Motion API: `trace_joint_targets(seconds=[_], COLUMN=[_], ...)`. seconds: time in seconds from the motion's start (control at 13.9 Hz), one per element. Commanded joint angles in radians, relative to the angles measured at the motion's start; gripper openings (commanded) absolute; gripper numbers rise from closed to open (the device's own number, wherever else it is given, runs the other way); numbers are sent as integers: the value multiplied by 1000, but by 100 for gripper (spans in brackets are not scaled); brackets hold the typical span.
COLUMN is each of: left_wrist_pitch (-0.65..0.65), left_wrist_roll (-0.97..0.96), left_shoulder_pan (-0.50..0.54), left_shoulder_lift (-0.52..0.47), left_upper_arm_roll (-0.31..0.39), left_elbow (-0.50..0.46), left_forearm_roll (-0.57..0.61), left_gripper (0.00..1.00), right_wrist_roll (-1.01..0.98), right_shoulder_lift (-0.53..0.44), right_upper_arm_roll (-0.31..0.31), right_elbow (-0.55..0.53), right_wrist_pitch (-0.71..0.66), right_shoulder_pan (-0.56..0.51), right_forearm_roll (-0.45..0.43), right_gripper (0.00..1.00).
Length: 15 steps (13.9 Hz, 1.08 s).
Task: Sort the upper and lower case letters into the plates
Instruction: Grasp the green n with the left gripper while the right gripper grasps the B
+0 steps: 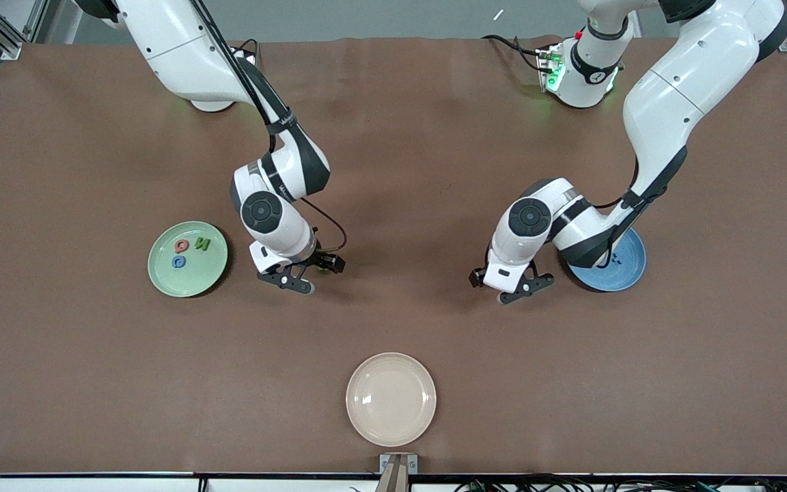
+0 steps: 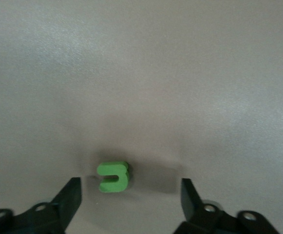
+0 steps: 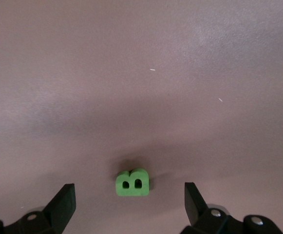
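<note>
A pale green plate [image 1: 161, 275] toward the right arm's end of the table holds a red letter [image 1: 182, 245], a green letter [image 1: 203, 244] and a blue letter [image 1: 178, 262]. A bright blue plate [image 1: 629, 273] toward the left arm's end is partly hidden by the left arm, and a small dark letter [image 1: 615, 258] shows in it. My left gripper [image 1: 511, 285] is open low over the table beside the blue plate, and its wrist view [image 2: 130, 190] shows a green U-shaped letter [image 2: 113, 176] lying between the fingers. My right gripper [image 1: 301, 273] is open low beside the green plate, with a green B [image 3: 132, 183] between its fingers [image 3: 129, 195].
A cream-white plate [image 1: 391, 398] with nothing in it lies near the table's front edge, midway between the arms. The table is covered by a brown mat [image 1: 393, 137]. Both green letters under the grippers are hidden in the front view.
</note>
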Motion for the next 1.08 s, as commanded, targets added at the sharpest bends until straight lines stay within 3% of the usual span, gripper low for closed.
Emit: trace_joint_targets(seconds=[0.0,0.5,0.86,1.01], left_wrist_pitch=[6,37,40,40], left_wrist_roll=[-17,-14,-11,-5], left_shoulder_pan=[-10,-9,-10,-7], left_shoulder_lift=[17,26,24,17], left_upper_arm_roll=[12,32,32,32], left_elbow=[19,19,19,19], left_forearm_roll=[-3,2,4,4], left_gripper=[80,55,21,14], right_wrist_roll=[68,82,94,96], right_shoulder_lift=[18,36,42,42], right_upper_arm_roll=[-13,-13,-11,-11], right_elbow=[8,-11,-11,-11], right_wrist_pitch=[8,64,66,63], right_shoulder_pan=[24,27,27,26], right_forearm_roll=[-76,-92,-92,-92], right_gripper=[96,81,59,39])
